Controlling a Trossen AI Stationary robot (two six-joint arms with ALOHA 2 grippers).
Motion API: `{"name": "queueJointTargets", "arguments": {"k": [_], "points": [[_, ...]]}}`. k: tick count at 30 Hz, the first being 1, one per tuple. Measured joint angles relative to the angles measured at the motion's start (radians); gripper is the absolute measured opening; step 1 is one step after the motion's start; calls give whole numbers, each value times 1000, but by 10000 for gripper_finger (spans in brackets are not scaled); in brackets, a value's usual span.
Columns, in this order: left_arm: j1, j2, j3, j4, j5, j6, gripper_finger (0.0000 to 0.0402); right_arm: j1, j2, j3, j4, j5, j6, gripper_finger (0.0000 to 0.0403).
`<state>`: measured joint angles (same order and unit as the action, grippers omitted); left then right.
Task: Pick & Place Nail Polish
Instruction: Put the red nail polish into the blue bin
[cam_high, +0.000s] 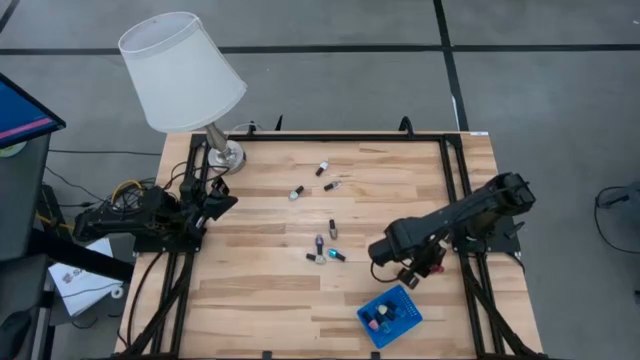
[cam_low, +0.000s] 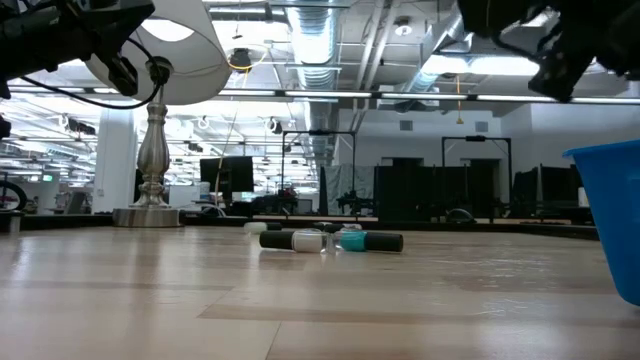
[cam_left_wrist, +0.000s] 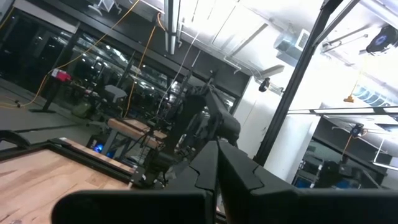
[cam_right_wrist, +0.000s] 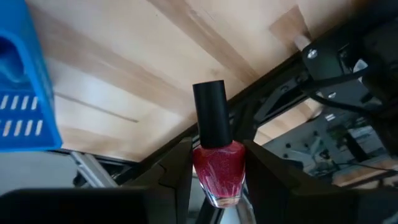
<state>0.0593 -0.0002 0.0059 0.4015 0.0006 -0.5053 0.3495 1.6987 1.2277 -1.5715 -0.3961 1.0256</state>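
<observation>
High view: right gripper (cam_high: 419, 268) hangs above the table (cam_high: 260, 290), just beside the blue tray (cam_high: 391, 316), which already holds a few bottles; about 8 loose nail polish bottles (cam_high: 325, 246) lie scattered mid-table; left gripper (cam_high: 222, 203) is parked near the lamp (cam_high: 183, 75).
Low view: 3 bottles (cam_low: 330, 240) lie on their sides, showing they roll; tray wall (cam_low: 612, 215) is at the edge.
Left wrist view: left fingers (cam_left_wrist: 227, 171) pressed together on nothing.
Right wrist view: right gripper (cam_right_wrist: 217, 163) pinches 1 red glitter bottle (cam_right_wrist: 219, 171) by its body, black cap (cam_right_wrist: 211, 114) pointing away from the wrist; blue tray (cam_right_wrist: 26, 87) close by.
Handling (judged): light, rigid, smooth glass, probably slippery and breakable.
Grip point (judged): flat sides of the body, not the narrow round cap.
</observation>
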Motion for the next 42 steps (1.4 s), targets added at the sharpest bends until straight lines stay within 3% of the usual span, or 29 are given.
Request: {"name": "queueJointTargets", "arguments": {"k": [5, 12, 19, 24, 30, 42], "points": [[0, 0, 0, 0, 0, 0, 1, 33, -45, 48, 2, 40, 44, 113], [0, 0, 0, 0, 0, 0, 1, 110, -106, 229, 69, 263, 43, 113], [0, 0, 0, 0, 0, 0, 1, 235, -115, 357, 352, 478, -262, 113], [0, 0, 0, 0, 0, 0, 1, 304, -63, 359, 404, 479, -421, 113], [0, 0, 0, 1, 0, 0, 1, 348, 60, 357, 323, 462, -404, 113], [0, 0, 0, 3, 0, 0, 1, 376, 252, 356, 433, 368, -451, 113]]}}
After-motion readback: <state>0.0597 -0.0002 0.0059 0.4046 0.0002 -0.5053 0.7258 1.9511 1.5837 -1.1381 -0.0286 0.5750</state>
